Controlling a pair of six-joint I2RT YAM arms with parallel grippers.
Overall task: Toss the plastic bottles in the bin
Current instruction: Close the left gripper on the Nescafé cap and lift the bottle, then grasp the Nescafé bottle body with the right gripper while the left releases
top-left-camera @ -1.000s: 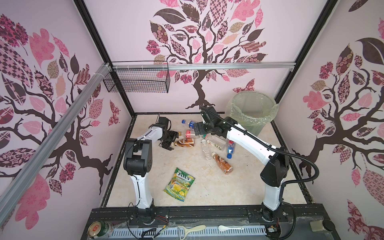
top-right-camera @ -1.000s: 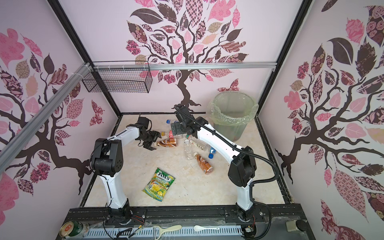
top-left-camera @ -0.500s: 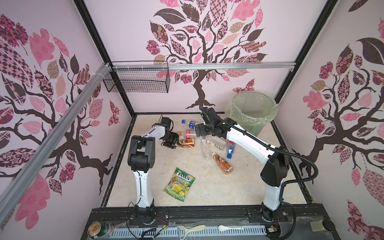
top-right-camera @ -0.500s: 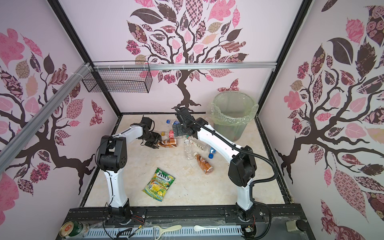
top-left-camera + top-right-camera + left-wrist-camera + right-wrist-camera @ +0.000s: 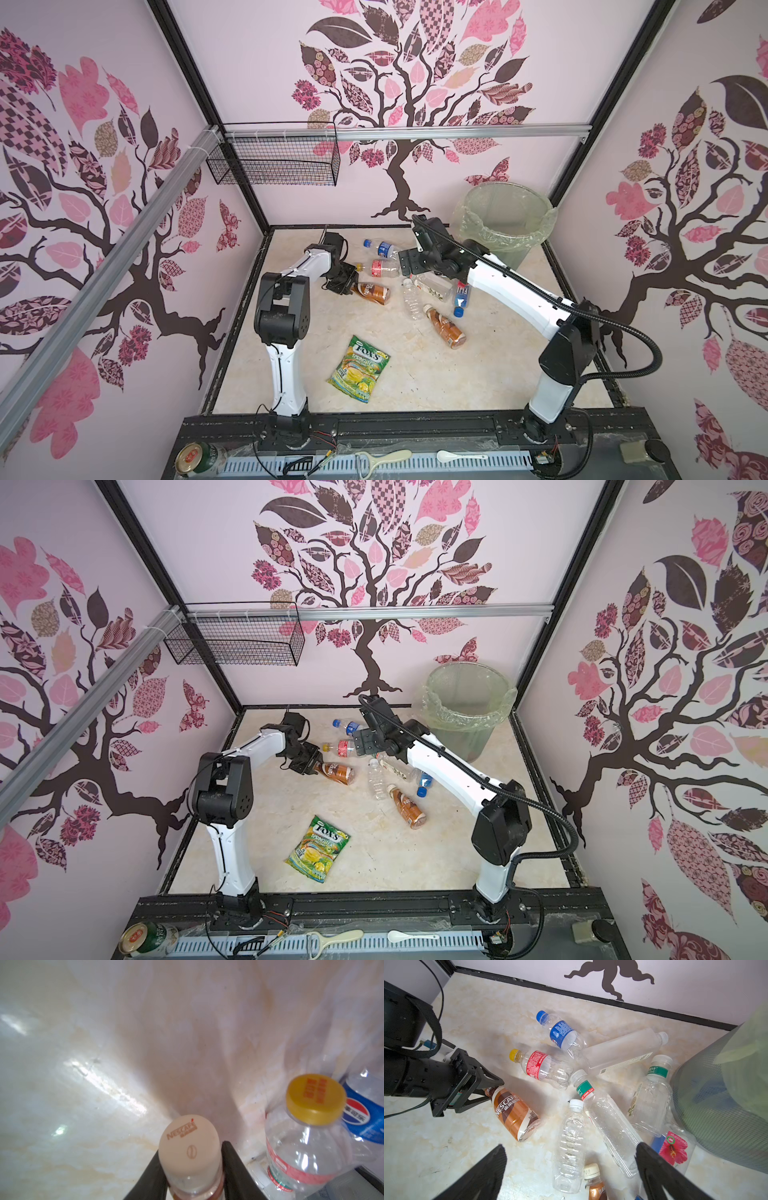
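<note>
A brown Nescafé bottle (image 5: 372,292) lies on the marble floor. My left gripper (image 5: 347,286) is shut on its neck just under the cream cap (image 5: 188,1140), with one black finger on each side. My right gripper (image 5: 571,1147) hangs open above a heap of clear plastic bottles (image 5: 571,1138) and touches none of them. In that heap are a blue-capped bottle (image 5: 384,248), a red-labelled one with a yellow cap (image 5: 380,268) and a second brown bottle (image 5: 446,326). The bin (image 5: 498,241), lined with a pale green bag, stands in the far right corner behind the right arm.
A green-yellow Fox's candy bag (image 5: 360,370) lies flat on the near floor. A black wire basket (image 5: 276,164) hangs on the back-left rail. A metal can (image 5: 195,457) and two white utensils rest on the front ledge.
The left gripper has reached in to the brown bottle's neck and shut on it. The right arm has moved a little to the right and stays open.
</note>
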